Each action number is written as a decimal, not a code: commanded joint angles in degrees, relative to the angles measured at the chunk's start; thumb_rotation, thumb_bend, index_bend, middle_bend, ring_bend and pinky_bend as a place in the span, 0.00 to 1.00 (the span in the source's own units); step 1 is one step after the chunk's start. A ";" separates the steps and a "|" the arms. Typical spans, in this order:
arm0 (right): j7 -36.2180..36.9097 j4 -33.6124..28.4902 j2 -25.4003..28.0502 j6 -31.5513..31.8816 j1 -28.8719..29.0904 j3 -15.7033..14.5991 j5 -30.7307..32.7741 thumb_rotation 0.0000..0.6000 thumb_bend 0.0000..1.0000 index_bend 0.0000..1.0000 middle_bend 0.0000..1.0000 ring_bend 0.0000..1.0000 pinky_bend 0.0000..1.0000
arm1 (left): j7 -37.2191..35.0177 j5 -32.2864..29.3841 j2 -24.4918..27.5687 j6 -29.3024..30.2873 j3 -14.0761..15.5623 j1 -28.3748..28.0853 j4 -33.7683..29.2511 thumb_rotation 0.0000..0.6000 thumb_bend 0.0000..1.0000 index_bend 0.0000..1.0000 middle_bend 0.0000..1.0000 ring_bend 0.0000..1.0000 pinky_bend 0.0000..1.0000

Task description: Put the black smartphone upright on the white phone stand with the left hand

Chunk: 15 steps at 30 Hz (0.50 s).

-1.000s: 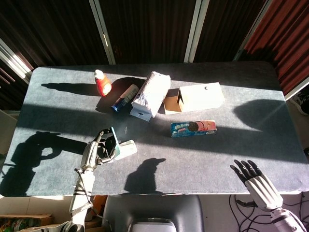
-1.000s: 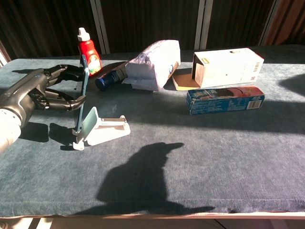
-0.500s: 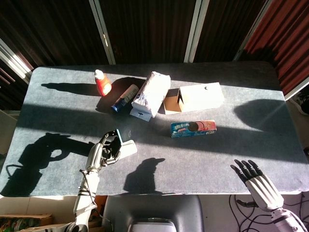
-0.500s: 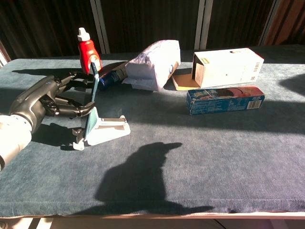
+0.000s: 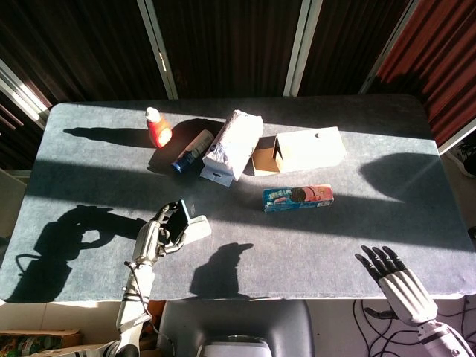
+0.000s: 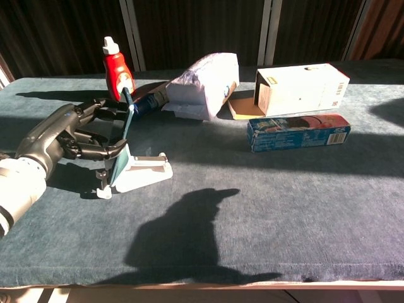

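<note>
The black smartphone in a blue-green case stands on edge, leaning back onto the white phone stand. My left hand grips it from the left, fingers on its top and lower edge. In the head view the smartphone sits against the phone stand, with my left hand just left of it. My right hand hangs off the table's near right edge, fingers spread and holding nothing.
Behind the stand are a red bottle, a blue tube and a white bag. An open white carton and a cookie box lie to the right. The table's front edge is near.
My left hand has shifted right with the smartphone and tilted it back from near vertical until its lower edge meets the stand. The right hand has not moved.
</note>
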 commanded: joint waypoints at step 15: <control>-0.01 -0.02 0.06 0.10 -0.02 -0.03 -0.08 1.00 0.23 0.00 0.00 0.00 0.00 | -0.83 0.21 -1.02 -0.15 0.68 0.94 2.10 1.00 0.56 0.91 1.00 0.74 0.26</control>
